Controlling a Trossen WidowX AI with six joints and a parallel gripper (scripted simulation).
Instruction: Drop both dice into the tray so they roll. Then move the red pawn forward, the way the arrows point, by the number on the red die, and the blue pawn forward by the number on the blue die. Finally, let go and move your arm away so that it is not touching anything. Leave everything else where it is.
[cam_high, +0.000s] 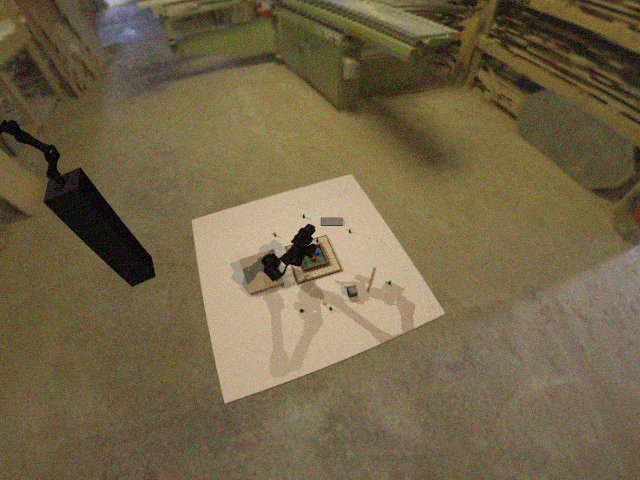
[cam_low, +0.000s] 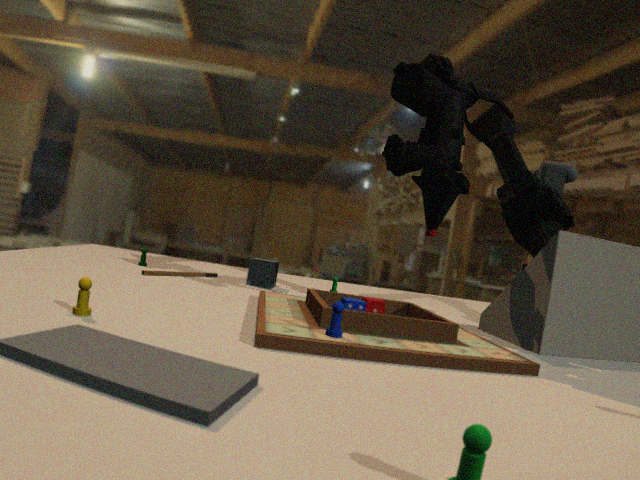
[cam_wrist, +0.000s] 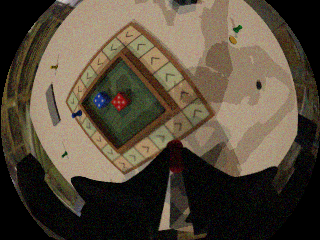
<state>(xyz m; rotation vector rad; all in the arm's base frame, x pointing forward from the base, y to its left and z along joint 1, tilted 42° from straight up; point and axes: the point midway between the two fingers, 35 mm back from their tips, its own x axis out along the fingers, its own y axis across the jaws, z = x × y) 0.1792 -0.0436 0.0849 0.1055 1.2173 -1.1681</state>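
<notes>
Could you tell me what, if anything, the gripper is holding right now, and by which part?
The gripper holds the red pawn, lifted above the board; the jaws grip its upper part, its base showing below.

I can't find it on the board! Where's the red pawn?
The red pawn is up in the air, pinched in the gripper, above the tray in the exterior view.
</notes>
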